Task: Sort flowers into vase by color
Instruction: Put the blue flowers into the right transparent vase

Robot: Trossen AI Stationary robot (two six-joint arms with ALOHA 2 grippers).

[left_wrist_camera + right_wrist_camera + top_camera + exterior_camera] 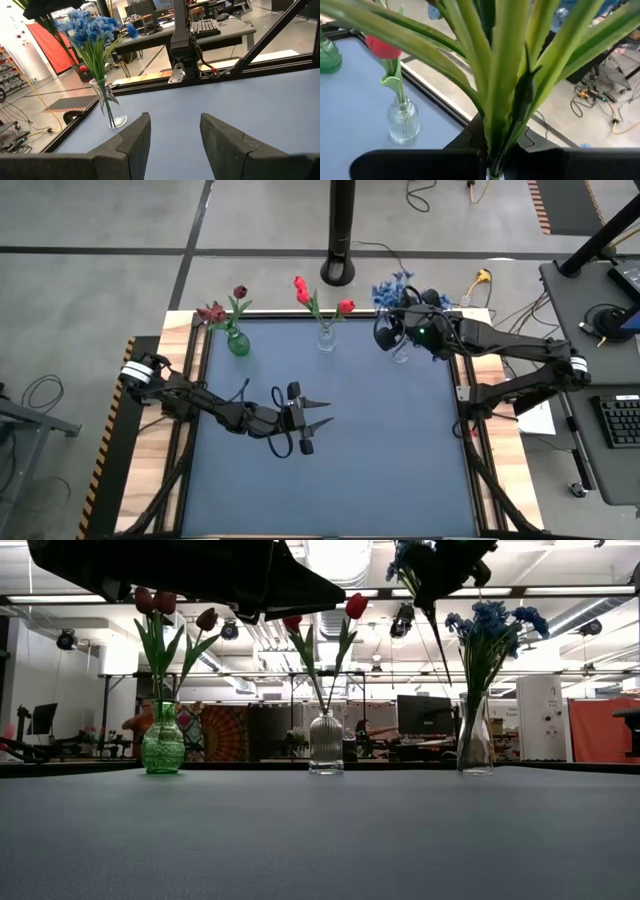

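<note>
Three vases stand along the table's far edge. A green vase (pixel 238 343) holds dark maroon blooms (pixel 160 602). A ribbed clear vase (pixel 326 743) holds red tulips (pixel 303 290). A tall clear vase (pixel 474 740) holds blue blossoms (pixel 490 625). My right gripper (pixel 392 332) hovers just above that tall vase, shut on another blue bunch (pixel 408 558). My left gripper (pixel 312 421) hangs open over the table's middle, empty, pointing toward the right edge. My right gripper pinches the blue bunch by its green stems and leaves (pixel 496 142), which run up between the two fingers. The blossoms stand above the fingers. A thin stem (pixel 436 635) hangs below them, slanting down toward the tall vase's mouth; whether its end is inside, I cannot tell.
Bare blue-grey table top (pixel 380 460) stretches across the near half. A black pole base (pixel 340 272) stands beyond the far edge. Desks, monitors and cables fill the room behind the table.
</note>
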